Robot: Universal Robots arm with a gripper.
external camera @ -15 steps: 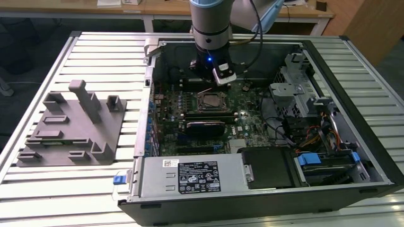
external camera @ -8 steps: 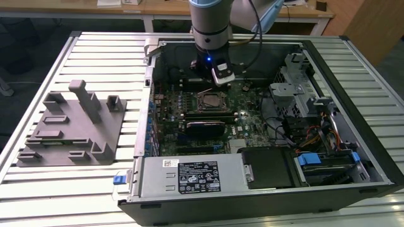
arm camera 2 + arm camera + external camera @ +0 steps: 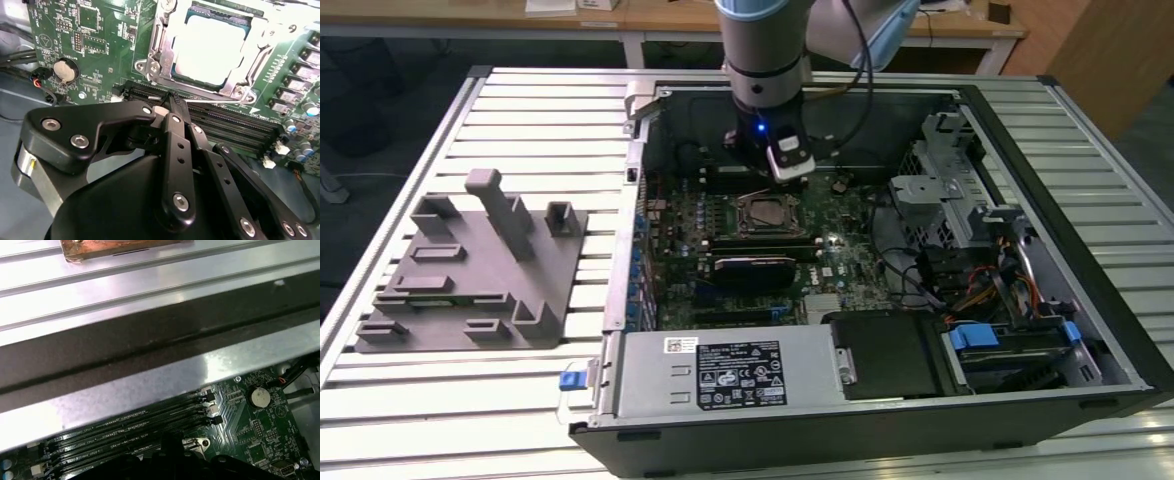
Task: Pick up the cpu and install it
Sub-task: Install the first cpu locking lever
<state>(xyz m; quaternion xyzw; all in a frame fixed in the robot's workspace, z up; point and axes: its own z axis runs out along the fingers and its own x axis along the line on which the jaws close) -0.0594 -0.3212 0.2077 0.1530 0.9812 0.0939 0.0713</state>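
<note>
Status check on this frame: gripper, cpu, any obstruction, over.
Gripper shut, empty, over the memory slots beside the socket frame. Cpu sits inside that frame, silvery top up. Nothing lying on the cpu.

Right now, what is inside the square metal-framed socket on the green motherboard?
The pale silvery square cpu lies inside the socket's metal frame. Whatever is beneath the chip is covered.
</note>
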